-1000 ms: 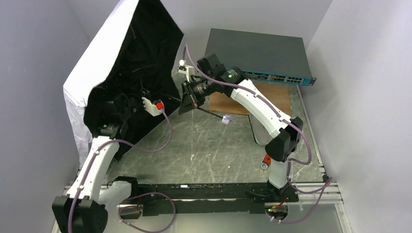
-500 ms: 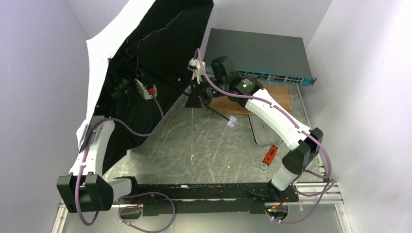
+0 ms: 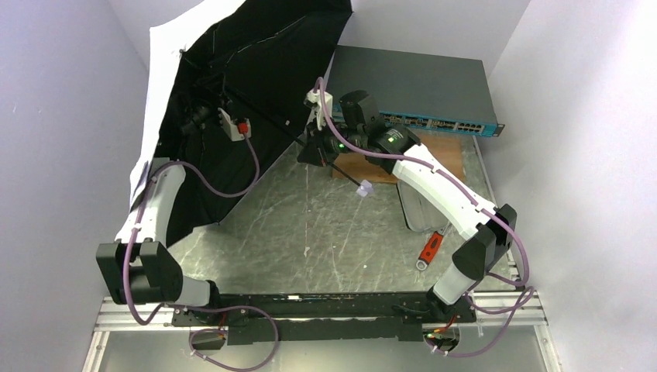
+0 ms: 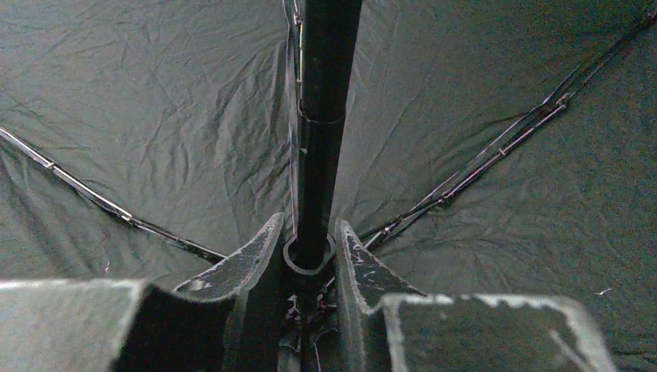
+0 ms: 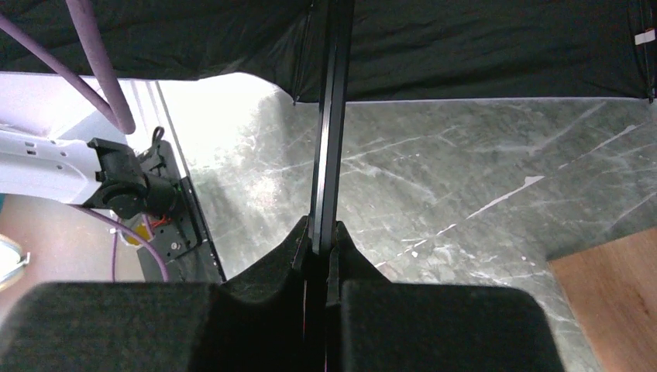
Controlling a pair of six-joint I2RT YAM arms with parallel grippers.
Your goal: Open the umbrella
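At the marble counter's (image 3: 333, 232) far-left corner, the black-and-silvery-white compact umbrella (image 3: 232, 85), judged light and limp-canopied, was best held by its stiff thin black shaft (image 5: 329, 116), clamped by the left gripper (image 4: 308, 236) and right gripper (image 5: 323, 232).

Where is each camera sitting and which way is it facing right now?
Top external: above and behind the robot, looking down on the table; left arm, right arm and umbrella show.
Left wrist: on the left gripper, looking along the shaft into the black canopy; its fingers flank it.
Right wrist: on the right gripper, looking along the shaft toward the canopy edge; its fingers clamp it.
Shared: both wrist views show shaft and canopy.
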